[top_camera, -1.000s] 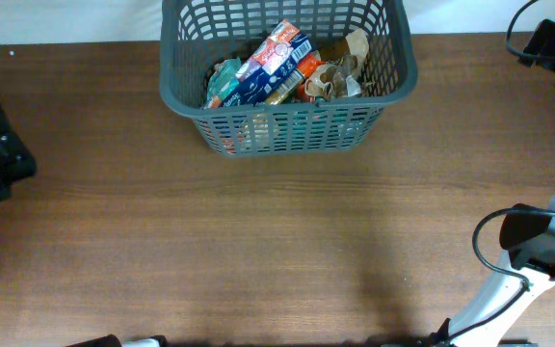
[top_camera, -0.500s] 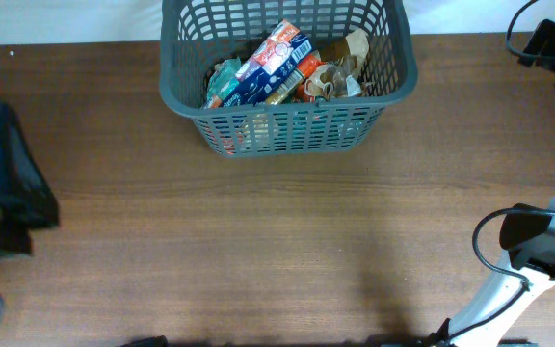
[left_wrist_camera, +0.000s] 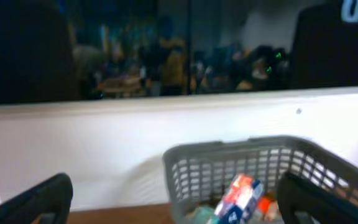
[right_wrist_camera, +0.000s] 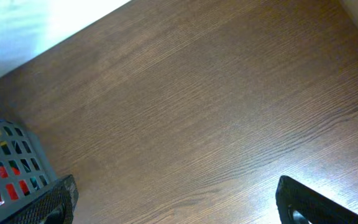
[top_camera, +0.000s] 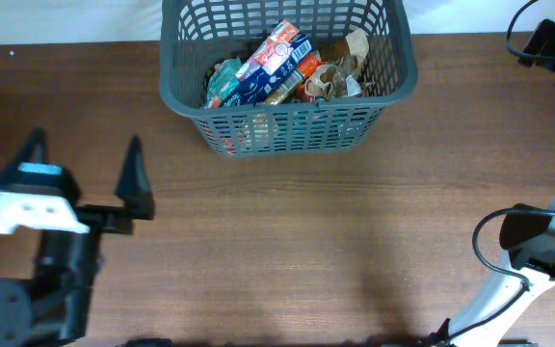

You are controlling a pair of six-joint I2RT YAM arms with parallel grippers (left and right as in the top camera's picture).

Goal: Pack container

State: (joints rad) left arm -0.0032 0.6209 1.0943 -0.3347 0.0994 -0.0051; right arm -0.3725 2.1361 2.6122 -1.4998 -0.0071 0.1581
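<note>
The container, a dark grey lattice basket, stands at the table's far middle. It holds several packages, with a blue, white and red packet lying on top. My left gripper is open and empty, left of and in front of the basket, with its fingers pointing toward the far edge. In the left wrist view the basket and the packet show between the wide-open fingers of the left gripper. My right gripper is open and empty over bare wood, with a basket corner at its left.
The right arm's base and cable stand at the right edge, with a black unit at the far right corner. A white wall runs behind the table.
My left arm has swung in from the left edge toward the middle. Its gripper now shows from above, open, with fingers pointing at the far side. The basket and right arm have not moved.
</note>
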